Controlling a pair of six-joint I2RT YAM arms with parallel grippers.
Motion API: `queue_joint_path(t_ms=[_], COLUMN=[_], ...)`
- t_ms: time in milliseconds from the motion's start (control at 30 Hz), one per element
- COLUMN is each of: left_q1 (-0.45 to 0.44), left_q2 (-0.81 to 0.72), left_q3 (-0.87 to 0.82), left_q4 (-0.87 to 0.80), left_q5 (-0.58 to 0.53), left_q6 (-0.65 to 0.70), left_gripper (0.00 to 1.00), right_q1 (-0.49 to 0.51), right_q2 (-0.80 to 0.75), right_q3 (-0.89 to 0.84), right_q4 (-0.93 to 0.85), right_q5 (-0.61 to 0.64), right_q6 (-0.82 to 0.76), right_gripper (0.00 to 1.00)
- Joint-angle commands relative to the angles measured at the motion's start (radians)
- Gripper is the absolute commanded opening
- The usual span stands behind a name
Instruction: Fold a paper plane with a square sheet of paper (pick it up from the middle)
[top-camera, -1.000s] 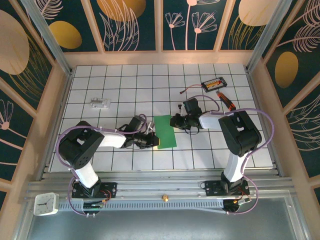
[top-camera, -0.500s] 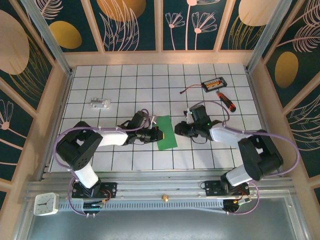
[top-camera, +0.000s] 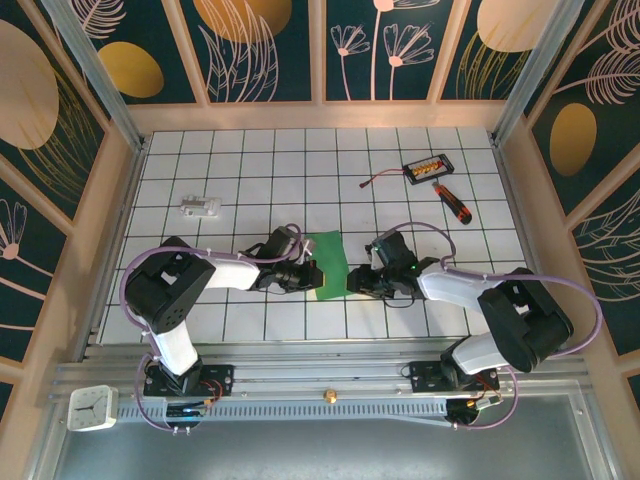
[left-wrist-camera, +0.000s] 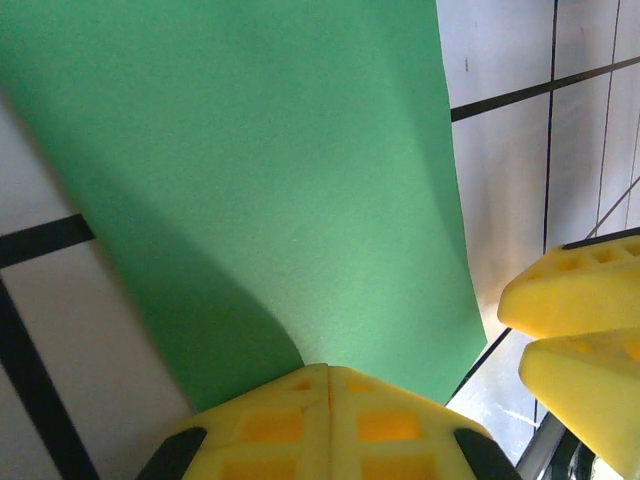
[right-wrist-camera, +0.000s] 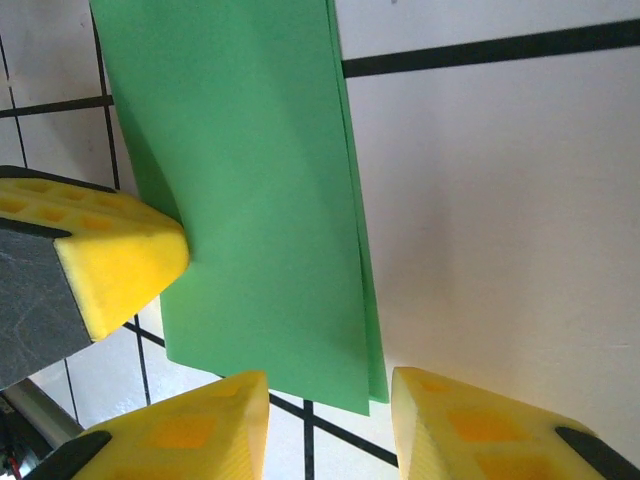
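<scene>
A white table (top-camera: 250, 160) ruled in black squares sits inside wood-framed walls (top-camera: 60, 100) painted dark teal with gold leaves. Toward its near edge, around the middle, lies the square sheet of paper (top-camera: 328, 262), folded to a narrow green strip. The left gripper (top-camera: 312, 272) has its fingers pressed together on the strip's left edge. The right gripper (top-camera: 352, 280) stands with fingers spread at the right edge, a corner of the paper between them. A black box (top-camera: 428, 167) and a screwdriver (top-camera: 452, 202) lie near the far right corner. In both wrist views the strip's far end is cut off, and from above the fingertips are too small to make out.
</scene>
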Motion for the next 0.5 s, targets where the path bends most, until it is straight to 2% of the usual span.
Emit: queue_joint_path(t_ms=[0, 467], left_q1=[0.002, 0.003], left_q2=[0.035, 0.034], left_q3=[-0.015, -0.009], left_q4=[-0.045, -0.059], left_q5=[-0.017, -0.023], left_q6=[0.028, 0.04], left_gripper=[0.0, 0.0], right_q1=[0.015, 0.025], right_q2=[0.009, 0.04], right_q3=[-0.014, -0.023], right_q4=[0.037, 0.058], right_q5=[0.01, 0.0], right_q6=[0.03, 0.035], right_gripper=[0.38, 0.37])
